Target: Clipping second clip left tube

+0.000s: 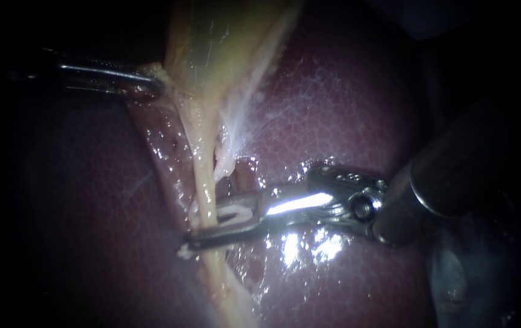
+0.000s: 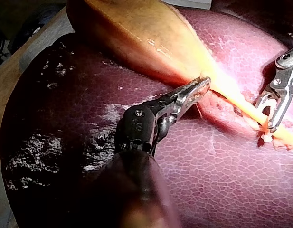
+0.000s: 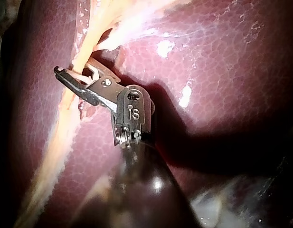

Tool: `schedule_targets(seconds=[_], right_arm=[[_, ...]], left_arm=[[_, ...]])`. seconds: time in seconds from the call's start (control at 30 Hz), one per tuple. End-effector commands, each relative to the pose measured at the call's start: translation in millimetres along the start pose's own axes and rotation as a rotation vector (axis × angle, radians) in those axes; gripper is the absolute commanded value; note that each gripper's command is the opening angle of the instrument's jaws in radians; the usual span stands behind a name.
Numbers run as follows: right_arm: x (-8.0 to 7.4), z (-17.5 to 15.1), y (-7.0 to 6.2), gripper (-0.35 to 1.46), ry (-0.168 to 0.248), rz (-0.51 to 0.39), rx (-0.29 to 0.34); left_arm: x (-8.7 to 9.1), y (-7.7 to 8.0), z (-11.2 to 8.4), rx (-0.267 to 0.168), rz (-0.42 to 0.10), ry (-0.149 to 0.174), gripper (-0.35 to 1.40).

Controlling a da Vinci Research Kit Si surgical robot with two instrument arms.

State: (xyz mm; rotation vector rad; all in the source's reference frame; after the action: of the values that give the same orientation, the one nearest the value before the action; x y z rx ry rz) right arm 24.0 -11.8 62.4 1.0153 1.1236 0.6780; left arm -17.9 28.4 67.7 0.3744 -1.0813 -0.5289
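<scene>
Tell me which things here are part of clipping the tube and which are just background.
In the job: tube; right instrument, jaws open around it; left instrument, holding the gallbladder.
Background: liver.

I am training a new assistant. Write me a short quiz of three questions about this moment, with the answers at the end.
1. True or false: the tube lies between the open jaws of the right instrument.
2. What does the left instrument grip? A) a loose clip B) the gallbladder C) the other instrument's shaft
3. Fill in: the dark red organ under both instruments is the ____.
Key: 1 true; 2 B; 3 liver.
</scene>
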Motion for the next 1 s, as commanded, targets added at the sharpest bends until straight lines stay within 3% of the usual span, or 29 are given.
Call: schedule_targets(seconds=[0.03,0.2,0.6,0.83,1.0], right_arm=[[0.0,0.0,0.0,0.26,0.0,0.0,0.0],[0.0,0.2,0.2,0.49,0.023,-0.001,-0.008],[-1.2,-2.6,0.2,0.5,0.037,-0.003,-0.004],[-2.2,-5.4,-0.9,0.5,0.013,-0.028,-0.022],[-1.9,-7.1,-1.9,0.5,0.01,-0.024,-0.029]], left_arm=[[0.0,0.0,0.0,0.0,0.0,0.0,-0.35],[0.0,0.0,0.0,0.0,0.0,0.0,-0.35],[0.0,0.0,-0.3,0.002,0.0,0.0,-0.35],[0.0,0.0,-0.3,0.002,0.0,0.0,-0.35],[0.0,0.0,-0.3,0.002,0.0,0.0,-0.35]])
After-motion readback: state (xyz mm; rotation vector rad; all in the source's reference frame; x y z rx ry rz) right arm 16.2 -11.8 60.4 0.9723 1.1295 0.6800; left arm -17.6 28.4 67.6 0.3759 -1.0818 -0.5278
